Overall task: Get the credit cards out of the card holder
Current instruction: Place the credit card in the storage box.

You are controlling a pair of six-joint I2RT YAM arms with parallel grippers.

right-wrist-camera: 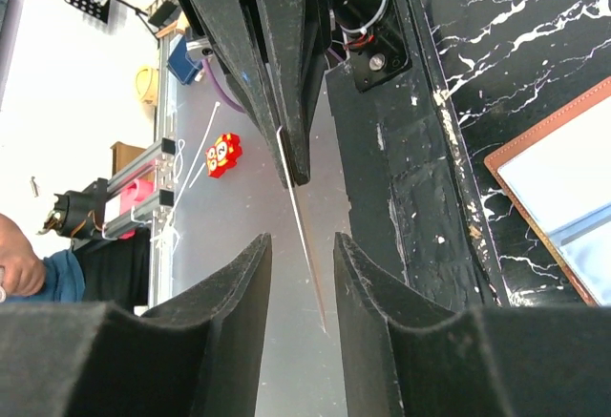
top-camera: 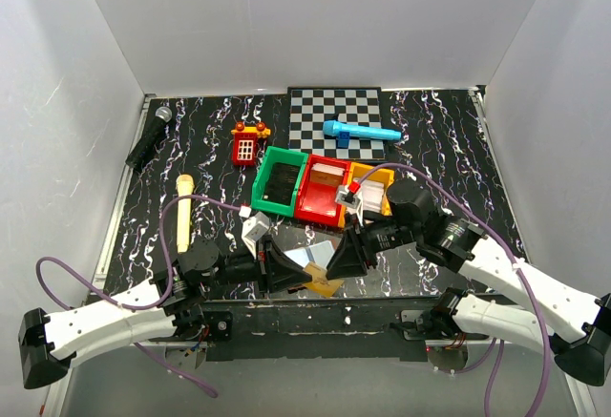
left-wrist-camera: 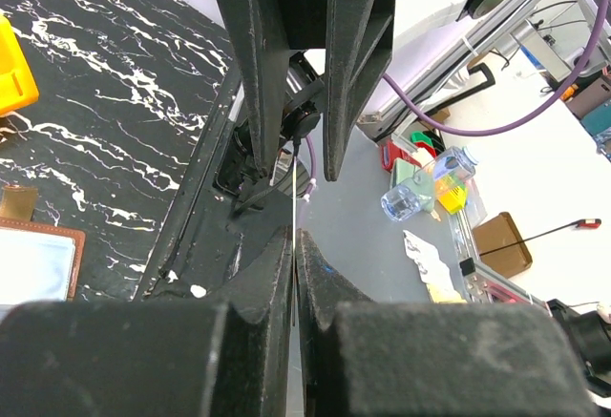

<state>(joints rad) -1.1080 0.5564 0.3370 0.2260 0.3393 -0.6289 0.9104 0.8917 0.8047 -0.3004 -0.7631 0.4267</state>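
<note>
One credit card (top-camera: 313, 259), long axis running left-right (left hand (top-camera: 289, 270) pinching it)

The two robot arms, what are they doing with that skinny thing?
The left gripper is pinched shut on a credit card, which shows edge-on as a thin line. The right gripper faces it with its jaws open on either side of the card, not squeezing it. The card holder lies open on the table close by.
</note>
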